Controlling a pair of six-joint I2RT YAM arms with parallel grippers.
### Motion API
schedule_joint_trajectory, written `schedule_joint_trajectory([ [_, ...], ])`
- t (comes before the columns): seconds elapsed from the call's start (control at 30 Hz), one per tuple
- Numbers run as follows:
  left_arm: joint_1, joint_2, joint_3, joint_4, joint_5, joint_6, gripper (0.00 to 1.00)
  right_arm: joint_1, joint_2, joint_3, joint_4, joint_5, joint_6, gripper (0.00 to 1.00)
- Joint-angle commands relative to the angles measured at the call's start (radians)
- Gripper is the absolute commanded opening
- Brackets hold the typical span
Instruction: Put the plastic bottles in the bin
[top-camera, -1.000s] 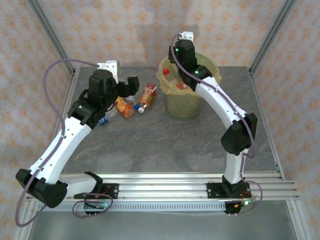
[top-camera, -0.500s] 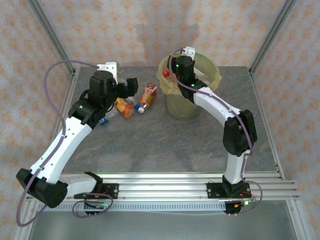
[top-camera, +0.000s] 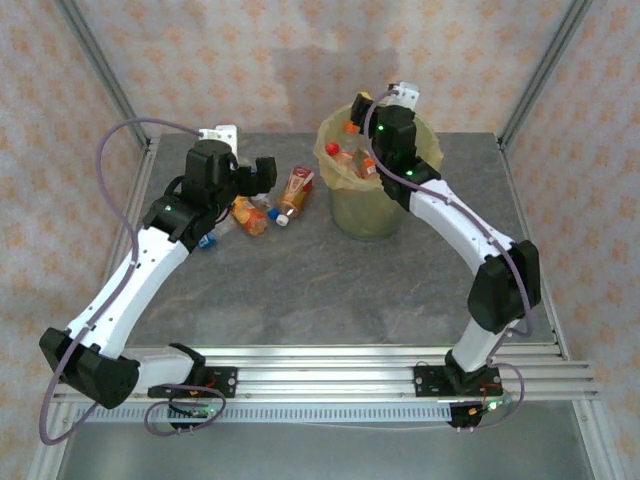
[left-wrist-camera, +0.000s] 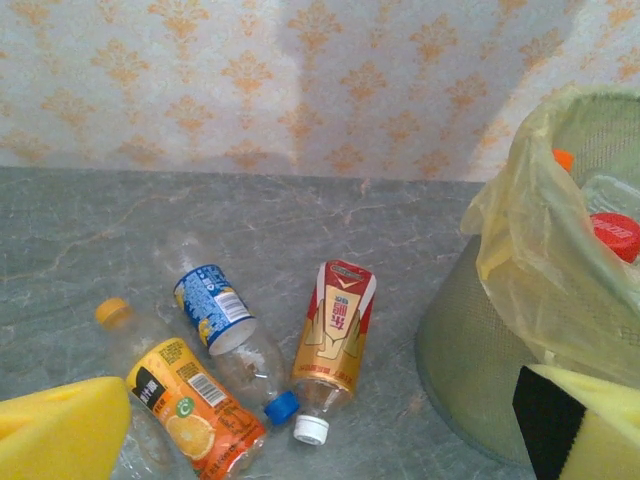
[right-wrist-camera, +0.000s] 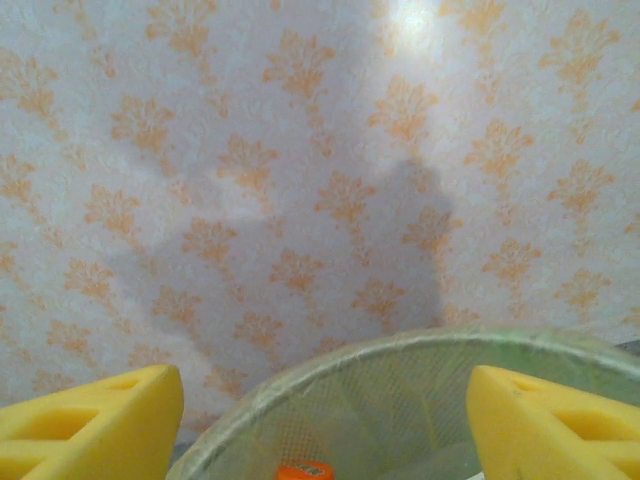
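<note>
The plastic bottles (top-camera: 247, 215) are lying in two lots as we are looking across the table (top-camera: 330, 290): four loose on the grey top at the far left, the others already sitting in the bin (top-camera: 372, 215). Nearest to us, the two arms are rising from their bases on the rail (top-camera: 330, 378) at the near edge. Farther out, the left gripper (top-camera: 263, 172) is hanging just beside the loose four, and we are seeing its yellow pads (left-wrist-camera: 60, 435) spread wide with nothing between them. In the left wrist view, the orange-label bottle (left-wrist-camera: 190, 410) with a yellow cap is lying closest. The blue-label bottle (left-wrist-camera: 215, 305) is lying just beside it with its blue cap toward the camera, and the red-and-gold bottle (left-wrist-camera: 335, 335) with a white cap is lying to their right, apart from the bin's wall. Right of them the bin is standing toward the table's far edge, lined with a yellowish bag (left-wrist-camera: 530, 260); red-capped and orange-capped bottles are showing inside. The right gripper (top-camera: 365, 105) is hovering above the bin's far side, its pads (right-wrist-camera: 90, 425) released and wide apart, holding nothing. Behind everything the patterned wall (right-wrist-camera: 300, 150) is closing the scene.
</note>
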Motion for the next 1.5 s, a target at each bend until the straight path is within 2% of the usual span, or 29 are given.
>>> schedule_joint_trajectory([
  [0.0, 0.014, 0.013, 0.037, -0.069, -0.053, 0.050, 1.00, -0.005, -0.067, -0.007, -0.035, 0.000, 0.005, 0.78],
  [0.23, 0.082, 0.158, 0.171, -0.366, -0.131, 0.123, 1.00, -0.005, -0.169, 0.029, -0.248, -0.015, 0.038, 0.98],
  [0.47, 0.170, 0.311, 0.200, -0.516, -0.094, 0.178, 1.00, -0.005, -0.255, 0.052, -0.510, 0.004, 0.101, 0.99],
  [0.6, 0.197, 0.389, 0.187, -0.578, -0.136, 0.252, 1.00, -0.004, -0.324, -0.005, -0.549, 0.008, 0.123, 0.99],
  [0.77, 0.251, 0.446, 0.125, -0.568, -0.136, 0.333, 1.00, -0.004, -0.409, -0.084, -0.545, 0.026, 0.140, 0.99],
  [0.97, 0.324, 0.538, 0.123, -0.539, -0.129, 0.352, 1.00, -0.003, -0.479, -0.144, -0.528, 0.048, 0.146, 0.99],
  [1.47, 0.347, 0.708, 0.179, -0.507, -0.055, 0.383, 1.00, -0.003, -0.535, -0.189, -0.507, 0.078, 0.150, 0.99],
])
